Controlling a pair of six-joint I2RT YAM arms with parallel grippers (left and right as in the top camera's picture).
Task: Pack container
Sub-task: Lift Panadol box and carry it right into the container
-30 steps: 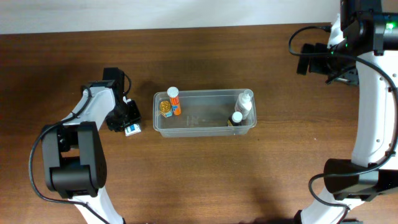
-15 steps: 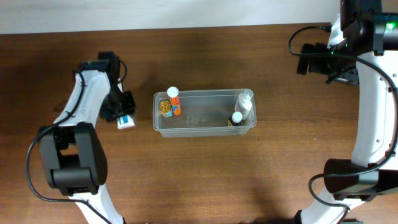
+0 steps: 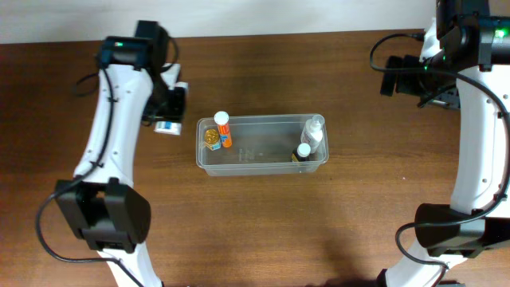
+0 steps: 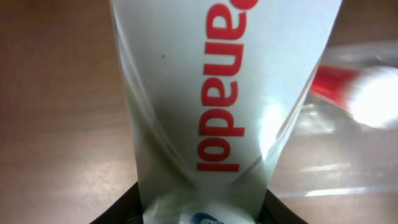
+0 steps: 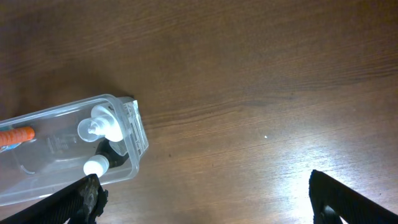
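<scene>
A: From overhead?
B: Clear container (image 3: 255,119) mid-table; left gripper (image 3: 170,112) clamped on a Panadol box (image 3: 166,126) near its left end.
A: Left wrist?
B: Same box pinched between both fingers (image 4: 118,214), container blurred at right.
A: Right wrist?
B: Spread wide and holding nothing, right gripper (image 5: 205,190) well apart from the container.

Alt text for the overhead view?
The left gripper holds a small white box just beyond the left end of the clear container, which holds an orange tube and a gold-lidded jar at its left, a white bottle and a small dark bottle at its right. The right gripper sits far off, top right.
</scene>
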